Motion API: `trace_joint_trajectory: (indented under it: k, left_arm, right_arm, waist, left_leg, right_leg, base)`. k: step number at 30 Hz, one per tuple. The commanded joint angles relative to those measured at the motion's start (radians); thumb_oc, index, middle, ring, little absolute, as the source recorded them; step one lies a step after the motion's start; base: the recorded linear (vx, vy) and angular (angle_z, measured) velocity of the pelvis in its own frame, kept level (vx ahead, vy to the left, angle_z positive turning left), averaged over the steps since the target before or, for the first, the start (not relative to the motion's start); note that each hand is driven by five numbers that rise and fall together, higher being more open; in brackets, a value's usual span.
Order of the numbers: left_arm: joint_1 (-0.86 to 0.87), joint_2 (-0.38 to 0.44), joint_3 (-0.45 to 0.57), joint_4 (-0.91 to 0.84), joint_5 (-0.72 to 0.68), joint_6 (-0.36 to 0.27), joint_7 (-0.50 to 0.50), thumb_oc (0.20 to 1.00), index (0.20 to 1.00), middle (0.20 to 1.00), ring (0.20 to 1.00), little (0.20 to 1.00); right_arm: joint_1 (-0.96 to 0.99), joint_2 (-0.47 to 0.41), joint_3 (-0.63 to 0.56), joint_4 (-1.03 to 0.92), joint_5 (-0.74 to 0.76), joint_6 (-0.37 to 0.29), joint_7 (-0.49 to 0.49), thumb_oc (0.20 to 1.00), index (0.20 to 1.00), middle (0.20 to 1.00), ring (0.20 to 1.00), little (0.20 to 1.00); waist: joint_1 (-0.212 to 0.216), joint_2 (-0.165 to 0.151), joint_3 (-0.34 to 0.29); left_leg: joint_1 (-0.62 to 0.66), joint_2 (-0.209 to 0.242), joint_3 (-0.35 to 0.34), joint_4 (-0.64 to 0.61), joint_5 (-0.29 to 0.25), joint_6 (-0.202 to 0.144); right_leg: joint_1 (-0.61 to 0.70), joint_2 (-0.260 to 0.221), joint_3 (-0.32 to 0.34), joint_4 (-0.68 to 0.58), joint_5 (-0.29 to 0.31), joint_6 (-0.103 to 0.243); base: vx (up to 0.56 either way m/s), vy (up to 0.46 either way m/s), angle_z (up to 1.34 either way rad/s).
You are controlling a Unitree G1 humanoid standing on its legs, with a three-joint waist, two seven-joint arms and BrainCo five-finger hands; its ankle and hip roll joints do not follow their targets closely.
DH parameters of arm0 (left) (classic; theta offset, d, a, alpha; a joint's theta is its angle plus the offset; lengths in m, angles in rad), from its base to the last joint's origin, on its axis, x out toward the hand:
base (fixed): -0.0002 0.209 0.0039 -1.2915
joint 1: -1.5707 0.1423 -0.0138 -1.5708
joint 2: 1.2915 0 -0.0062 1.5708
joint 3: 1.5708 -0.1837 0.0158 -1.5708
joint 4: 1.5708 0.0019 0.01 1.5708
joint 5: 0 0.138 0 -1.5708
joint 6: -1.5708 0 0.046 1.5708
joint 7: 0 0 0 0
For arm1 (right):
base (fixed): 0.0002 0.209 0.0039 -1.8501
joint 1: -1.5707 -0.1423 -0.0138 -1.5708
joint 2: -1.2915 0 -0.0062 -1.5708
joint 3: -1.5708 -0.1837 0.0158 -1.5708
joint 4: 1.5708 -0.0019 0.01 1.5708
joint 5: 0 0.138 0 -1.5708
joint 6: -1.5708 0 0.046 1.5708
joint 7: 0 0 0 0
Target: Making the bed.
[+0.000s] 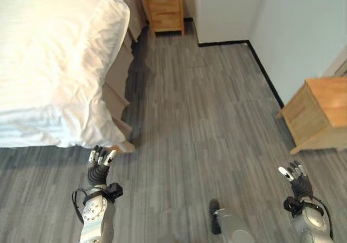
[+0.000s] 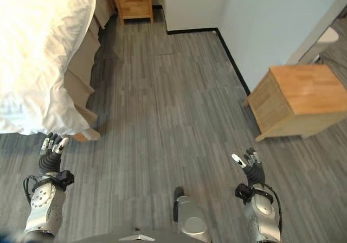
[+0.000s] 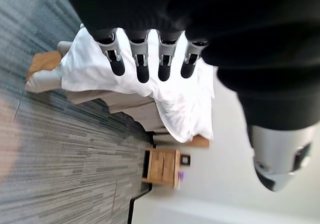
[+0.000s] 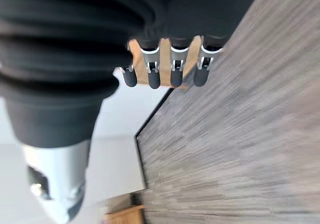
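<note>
Closest to the camera, both arms reach forward and low over the grey plank floor (image 1: 206,118), as if the robot is walking up to its work with nothing carried yet. The left robot hand (image 1: 100,164) is raised with its palm facing inward and its fingers straight and loosely spread, holding nothing. It sits just short of the near corner of the bed (image 1: 116,99), apart from the cloth. The right robot hand (image 1: 295,179) is held the same way, fingers relaxed and empty, over bare floor and well away from the bed.

Just past the left robot hand, a white duvet (image 1: 49,64) covers the bed and droops over the corner, bunched and uneven along the near edge, with the beige bed base showing beneath it. This hanging edge is most likely what needs straightening, which would explain why the left robot hand points toward it.

Off to the right, a wooden cabinet (image 1: 320,113) stands near the pale wall. Farthest away, a small wooden nightstand (image 1: 162,8) stands beside the head of the bed.
</note>
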Motion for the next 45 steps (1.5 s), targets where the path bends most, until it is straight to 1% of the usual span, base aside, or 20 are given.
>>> trace_joint_trajectory:
  k: [1, 5, 6, 8, 9, 13, 15, 16, 19, 20, 22, 25, 26, 28, 30, 33, 35, 38, 42, 45]
  left_arm:
    - [-0.051, 0.061, 0.046, -0.047, -0.088, -0.07, 0.012, 1.0, 1.0, 1.0, 1.0, 1.0]
    - [-0.046, 0.046, 0.029, -0.004, -0.1, -0.071, 0.018, 1.0, 1.0, 1.0, 1.0, 1.0]
    - [-0.037, 0.04, 0.02, -0.007, -0.102, -0.074, 0.018, 1.0, 1.0, 1.0, 1.0, 1.0]
    - [-0.031, 0.037, 0.02, -0.003, -0.102, -0.073, 0.014, 1.0, 1.0, 1.0, 1.0, 1.0]
    - [-0.012, 0.026, 0.021, -0.015, -0.087, -0.07, 0.005, 1.0, 1.0, 1.0, 1.0, 1.0]
    - [0.022, 0.019, 0.042, -0.034, -0.066, -0.061, -0.018, 1.0, 1.0, 1.0, 1.0, 1.0]
    - [0.021, 0.019, 0.055, -0.036, -0.074, -0.059, -0.002, 1.0, 1.0, 1.0, 1.0, 1.0]
    - [0.012, 0.021, 0.065, -0.033, -0.089, -0.062, 0.007, 1.0, 1.0, 1.0, 1.0, 1.0]
    - [-0.009, 0.031, 0.067, -0.022, -0.079, -0.065, 0.017, 1.0, 1.0, 1.0, 1.0, 1.0]
    - [-0.018, 0.048, 0.06, -0.03, -0.065, -0.057, 0.008, 1.0, 1.0, 1.0, 1.0, 1.0]
    - [-0.024, 0.047, 0.044, -0.026, -0.074, -0.055, -0.011, 1.0, 1.0, 1.0, 1.0, 1.0]
    - [-0.038, 0.047, 0.027, -0.012, -0.08, -0.053, -0.018, 1.0, 1.0, 1.0, 1.0, 1.0]
    - [-0.043, 0.035, 0.018, -0.006, -0.089, -0.05, -0.032, 1.0, 1.0, 1.0, 1.0, 1.0]
    - [-0.056, 0.036, 0.01, -0.002, -0.081, -0.046, -0.052, 1.0, 1.0, 1.0, 1.0, 1.0]
    - [-0.052, 0.028, 0.001, -0.011, -0.069, -0.047, -0.063, 1.0, 1.0, 1.0, 1.0, 1.0]
    - [-0.05, 0.012, -0.027, -0.01, -0.056, -0.042, -0.079, 1.0, 1.0, 1.0, 1.0, 1.0]
    - [-0.07, 0.002, -0.039, -0.014, -0.081, -0.042, -0.083, 1.0, 1.0, 1.0, 1.0, 1.0]
    - [-0.068, -0.008, -0.047, -0.025, -0.101, -0.041, -0.089, 1.0, 1.0, 1.0, 1.0, 1.0]
    - [-0.073, -0.005, -0.055, -0.026, -0.107, -0.031, -0.098, 1.0, 1.0, 1.0, 1.0, 1.0]
    - [-0.09, -0.018, -0.069, -0.016, -0.101, -0.038, -0.112, 1.0, 1.0, 1.0, 1.0, 1.0]
  right_arm:
    - [-0.075, -0.08, 0.016, -0.036, 0.071, -0.075, -0.042, 1.0, 1.0, 1.0, 1.0, 1.0]
    - [-0.091, -0.091, 0.03, -0.055, 0.074, -0.075, -0.022, 1.0, 1.0, 1.0, 1.0, 1.0]
    - [-0.092, -0.095, 0.045, -0.053, 0.057, -0.074, -0.022, 1.0, 1.0, 1.0, 1.0, 1.0]
    - [-0.098, -0.095, 0.057, -0.048, 0.048, -0.07, -0.018, 1.0, 1.0, 1.0, 1.0, 1.0]
    - [-0.11, -0.093, 0.066, -0.043, 0.019, -0.063, -0.007, 1.0, 1.0, 1.0, 1.0, 1.0]
    - [-0.102, -0.062, 0.062, -0.053, 0.012, -0.047, 0.014, 1.0, 1.0, 1.0, 1.0, 1.0]
    - [-0.089, -0.015, 0.07, -0.076, 0.018, -0.064, 0.016, 1.0, 1.0, 1.0, 1.0, 1.0]
    - [-0.092, -0.004, 0.074, -0.085, 0.03, -0.057, 0.018, 1.0, 1.0, 1.0, 1.0, 1.0]
    - [-0.11, 0.01, 0.099, -0.076, 0.036, -0.057, 0.034, 1.0, 1.0, 1.0, 1.0, 1.0]
    - [-0.1, -0.002, 0.111, -0.092, -0.027, -0.032, 0.029, 1.0, 1.0, 1.0, 1.0, 1.0]
    - [-0.085, -0.009, 0.088, -0.1, -0.019, -0.027, 0.035, 1.0, 1.0, 1.0, 1.0, 1.0]
    - [-0.076, -0.012, 0.068, -0.101, -0.003, -0.031, 0.032, 1.0, 1.0, 1.0, 1.0, 1.0]
    - [-0.045, -0.008, 0.05, -0.112, 0.006, -0.036, 0.041, 1.0, 1.0, 1.0, 1.0, 1.0]
    - [-0.005, -0.006, 0.033, -0.12, 0.012, -0.036, 0.056, 1.0, 1.0, 1.0, 1.0, 1.0]
    - [0.021, -0.008, 0.021, -0.144, 0.027, -0.038, 0.072, 1.0, 1.0, 1.0, 1.0, 1.0]
    - [0.02, -0.012, 0.013, -0.135, 0.042, -0.046, 0.08, 1.0, 1.0, 1.0, 1.0, 1.0]
    - [0.006, -0.035, 0.0, -0.128, 0.044, -0.06, 0.064, 1.0, 1.0, 1.0, 1.0, 1.0]
    - [-0.027, -0.047, 0.014, -0.121, 0.075, -0.07, 0.057, 1.0, 1.0, 1.0, 1.0, 1.0]
    - [-0.01, -0.064, -0.002, -0.15, 0.022, -0.065, 0.029, 1.0, 1.0, 1.0, 1.0, 1.0]
    - [0.022, -0.078, -0.022, -0.232, -0.013, -0.083, 0.071, 1.0, 1.0, 1.0, 1.0, 1.0]
  waist:
    - [0.055, -0.033, 0.025]
    - [0.122, -0.022, 0.007]
    - [0.147, -0.015, -0.001]
    - [0.169, -0.003, -0.013]
    - [0.202, -0.002, -0.035]
    - [0.223, -0.023, -0.065]
    - [0.24, -0.061, -0.082]
    - [0.222, -0.046, -0.066]
    - [0.196, -0.026, -0.043]
    - [0.175, 0.005, -0.049]
    - [0.131, 0.013, -0.042]
    - [0.096, 0.011, -0.04]
    - [0.06, -0.008, -0.049]
    - [0.021, -0.028, -0.063]
    - [0.006, -0.032, -0.075]
    - [-0.004, -0.025, -0.097]
    - [-0.008, -0.017, -0.089]
    - [0.007, -0.034, -0.063]
    - [0.02, -0.043, -0.057]
    - [0.008, -0.025, -0.06]
  left_leg:
    - [0.064, -0.033, 0.121, -0.119, -0.033, 0.036]
    - [-0.041, -0.082, 0.141, -0.515, -0.019, 0.036]
    - [-0.035, -0.113, 0.13, -0.675, 0.022, 0.035]
    - [-0.028, -0.129, 0.097, -0.767, 0.049, 0.033]
    - [-0.03, -0.146, 0.081, -0.918, 0.119, 0.015]
    - [-0.001, -0.143, 0.168, -0.901, 0.12, 0.044]
    - [0.036, -0.167, 0.173, -0.854, 0.055, 0.112]
    - [0.087, -0.157, 0.163, -0.867, 0.032, 0.121]
    - [0.169, -0.138, 0.167, -0.872, -0.014, 0.14]
    - [0.256, -0.114, 0.158, -0.892, -0.053, 0.151]
    - [0.34, -0.121, 0.115, -0.902, -0.08, 0.141]
    - [0.377, -0.132, 0.083, -0.899, -0.113, 0.13]
    - [0.434, -0.148, 0.023, -0.91, -0.15, 0.109]
    - [0.474, -0.153, -0.038, -0.923, -0.166, 0.094]
    - [0.513, -0.141, -0.066, -0.925, -0.177, 0.08]
    - [0.513, -0.114, -0.073, -0.864, -0.175, 0.054]
    - [0.433, -0.085, -0.022, -0.628, -0.102, 0.0]
    - [0.312, -0.064, 0.062, -0.428, -0.066, 0.003]
    - [0.234, 0.015, 0.207, -0.548, -0.084, 0.02]
    - [0.209, 0.018, 0.269, -0.718, -0.08, 0.011]
  right_leg:
    - [0.17, -0.044, 0.048, -0.227, 0.104, 0.109]
    - [0.281, -0.022, 0.087, -0.276, 0.054, 0.119]
    - [0.312, -0.01, 0.106, -0.282, 0.035, 0.12]
    - [0.345, 0.008, 0.121, -0.29, 0.021, 0.121]
    - [0.43, 0.021, 0.149, -0.313, -0.012, 0.122]
    - [0.488, 0.002, 0.167, -0.295, -0.033, 0.141]
    - [0.37, -0.063, 0.161, 0.119, 0.283, 0.276]
    - [0.267, -0.074, 0.144, 0.259, 0.299, 0.287]
    - [0.192, -0.109, 0.087, 0.345, 0.289, 0.252]
    - [0.102, -0.16, 0.01, 0.363, 0.243, 0.216]
    - [0.037, -0.159, -0.02, 0.278, 0.166, 0.197]
    - [0.01, -0.13, -0.006, 0.17, 0.153, 0.198]
    - [0.016, -0.091, 0.062, -0.073, 0.161, 0.215]
    - [-0.007, -0.056, 0.19, -0.229, 0.201, 0.243]
    - [-0.002, -0.051, 0.16, -0.272, 0.251, 0.254]
    - [0.023, -0.053, 0.122, -0.228, 0.23, 0.223]
    - [0.059, -0.054, 0.096, -0.216, 0.208, 0.197]
    - [0.147, -0.046, 0.065, -0.265, 0.183, 0.168]
    - [0.223, -0.065, 0.055, -0.292, 0.138, 0.158]
    - [0.249, -0.077, 0.036, -0.301, 0.105, 0.164]
  base:
    - [0.67, -0.252, -0.12]
    - [0.65, -0.039, -0.27]
    - [0.44, 0.033, -0.46]
    - [0.58, 0.025, -0.45]
    - [0.88, 0.026, -0.26]
    - [0.59, 0.059, -0.78]
    - [0.57, 0.201, -0.25]
    - [0.44, 0.188, -0.88]
    - [0.43, 0.153, -0.09]
    - [0.56, 0.111, 0.07]
    - [0.68, 0.057, 0.12]
    - [0.48, -0.079, 0.54]
    - [0.59, -0.175, 0.89]
    - [0.57, -0.166, 1.02]
    - [0.44, -0.163, 1.22]
    - [0.4, -0.178, 0.79]
    - [0.31, -0.174, 0.19]
    - [0.18, -0.128, 0.32]
    - [0.26, -0.066, 0.01]
    - [0.19, 0.092, 0.15]
